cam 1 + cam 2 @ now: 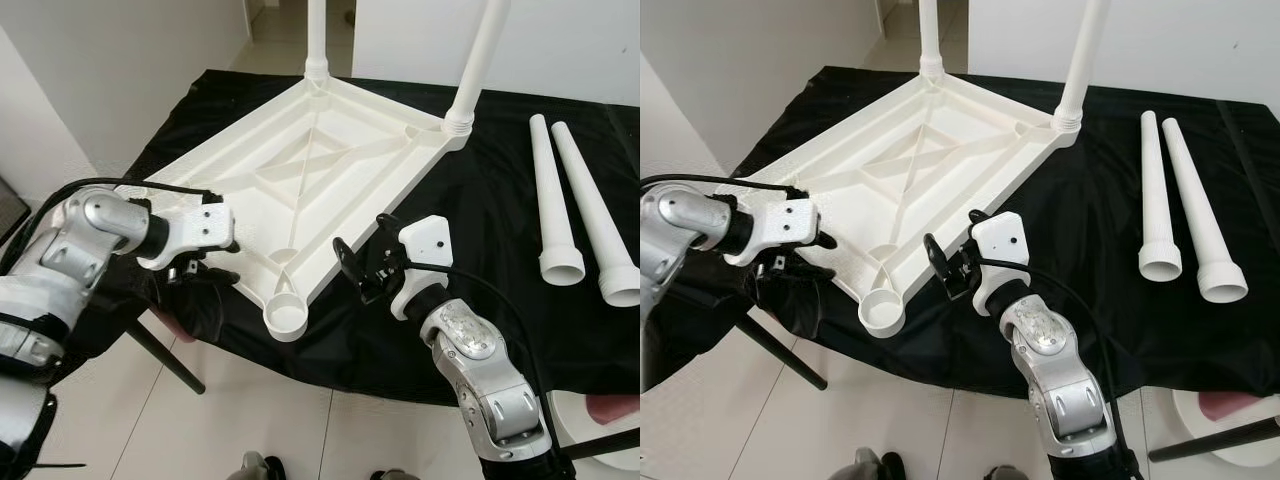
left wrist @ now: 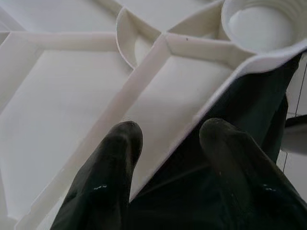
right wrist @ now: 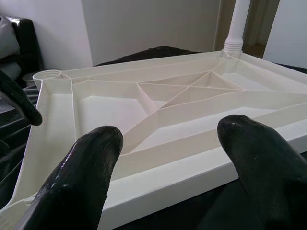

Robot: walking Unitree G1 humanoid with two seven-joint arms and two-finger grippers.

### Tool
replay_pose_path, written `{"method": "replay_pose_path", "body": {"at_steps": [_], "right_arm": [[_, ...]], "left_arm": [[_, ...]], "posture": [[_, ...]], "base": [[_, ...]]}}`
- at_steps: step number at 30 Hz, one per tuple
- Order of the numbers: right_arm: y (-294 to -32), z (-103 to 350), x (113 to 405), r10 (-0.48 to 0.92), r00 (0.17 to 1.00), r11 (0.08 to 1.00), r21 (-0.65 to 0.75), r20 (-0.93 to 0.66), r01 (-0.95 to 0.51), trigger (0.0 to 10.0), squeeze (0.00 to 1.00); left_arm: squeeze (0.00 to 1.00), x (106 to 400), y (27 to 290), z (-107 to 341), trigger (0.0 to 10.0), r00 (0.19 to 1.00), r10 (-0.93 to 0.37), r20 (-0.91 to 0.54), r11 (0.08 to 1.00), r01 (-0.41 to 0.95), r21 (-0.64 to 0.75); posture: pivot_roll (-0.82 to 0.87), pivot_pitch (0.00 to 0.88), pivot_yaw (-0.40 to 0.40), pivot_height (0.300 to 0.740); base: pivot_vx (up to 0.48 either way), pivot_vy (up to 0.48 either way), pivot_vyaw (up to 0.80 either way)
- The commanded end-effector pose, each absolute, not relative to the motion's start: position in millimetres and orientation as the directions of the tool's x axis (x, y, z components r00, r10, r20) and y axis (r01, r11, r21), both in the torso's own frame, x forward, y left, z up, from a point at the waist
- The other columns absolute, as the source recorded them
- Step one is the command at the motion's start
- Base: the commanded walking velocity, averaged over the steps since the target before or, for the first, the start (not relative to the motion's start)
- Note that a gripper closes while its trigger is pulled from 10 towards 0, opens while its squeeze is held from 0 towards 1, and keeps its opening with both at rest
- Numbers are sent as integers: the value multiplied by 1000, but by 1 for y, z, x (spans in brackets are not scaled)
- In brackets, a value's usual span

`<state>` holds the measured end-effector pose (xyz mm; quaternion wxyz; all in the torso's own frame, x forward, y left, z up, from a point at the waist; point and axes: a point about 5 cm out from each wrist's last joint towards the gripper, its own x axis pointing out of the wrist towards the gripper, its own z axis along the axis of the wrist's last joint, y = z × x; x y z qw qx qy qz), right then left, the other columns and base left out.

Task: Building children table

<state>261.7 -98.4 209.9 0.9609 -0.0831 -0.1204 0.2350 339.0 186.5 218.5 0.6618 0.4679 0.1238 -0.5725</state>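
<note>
The white plastic tabletop [image 1: 300, 170] lies upside down on a black cloth [image 1: 500, 260] spread over a work surface, ribbed underside up. The left gripper [image 1: 215, 262] sits at the near left edge of it, and in the left wrist view its two black fingers [image 2: 108, 163] stand apart astride that rim, one over the white underside, the other over the cloth outside; whether they touch it I cannot tell. The right gripper [image 1: 352, 268] hangs just off the near right edge, fingers spread and holding nothing, with the rim lying across the gap between them in the right wrist view.

From the head views you see what the wrists do not: two legs [image 1: 480, 60] already standing up in the far corner sockets, and two loose legs [image 1: 575, 210] lying side by side on the cloth well off to the right, wide ends toward the robot. The left wrist view shows the empty near corner socket [image 2: 261, 26] close up, a round threaded cup. The right wrist view looks across the whole underside to one standing leg [image 3: 236, 26].

The tabletop is a shallow tray shape, with a raised rim, diagonal ribs crossing at the middle, and a round socket at each corner.
</note>
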Motion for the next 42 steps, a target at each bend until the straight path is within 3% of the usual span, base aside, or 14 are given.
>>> {"method": "replay_pose_path", "body": {"at_steps": [1, 13, 22, 28, 29, 30, 31, 42], "right_arm": [[-97, 209, 259, 476, 859, 874, -209, 187, -439, 10000, 0], [-97, 210, 260, 476, 860, 874, -211, 187, -438, 10000, 0], [-98, 210, 260, 472, 862, 876, -211, 186, -434, 10000, 0], [-98, 210, 260, 470, 862, 877, -209, 190, -432, 10000, 0], [-98, 210, 260, 469, 863, 878, -209, 189, -432, 10000, 0], [-98, 210, 260, 471, 862, 877, -208, 187, -433, 10000, 0], [-97, 210, 259, 472, 862, 876, -208, 186, -435, 10000, 0], [-96, 210, 260, 475, 859, 875, -207, 190, -438, 10000, 0]], "left_arm": [[0, 328, 189, 206, 10000, 138, -613, -778, -218, 917, 334], [0, 347, 173, 192, 10000, 275, -643, -715, -128, 882, 454], [0, 347, 173, 185, 10000, 261, -627, -733, -151, 883, 444], [0, 347, 174, 174, 10000, 264, -627, -733, -120, 897, 425], [0, 348, 173, 173, 4392, 276, -639, -718, -93, 899, 429], [0, 351, 168, 174, 353, 285, -671, -684, -54, 902, 428], [0, 351, 166, 176, 0, 289, -685, -669, -40, 902, 430], [0, 347, 147, 181, 0, 236, -754, -613, -64, 903, 425]], "posture": [[-139, 125, 71, 740], [-146, 129, 66, 740], [-146, 126, 70, 740], [-148, 129, 71, 740], [-147, 131, 69, 740], [-146, 130, 67, 740], [-146, 130, 67, 740], [-143, 119, 71, 740]], "base": [[0, 0, 0], [0, 0, 0], [0, 0, 0], [0, 0, 0], [0, 0, 0], [0, 0, 0], [0, 0, 0], [0, 0, 0]]}}
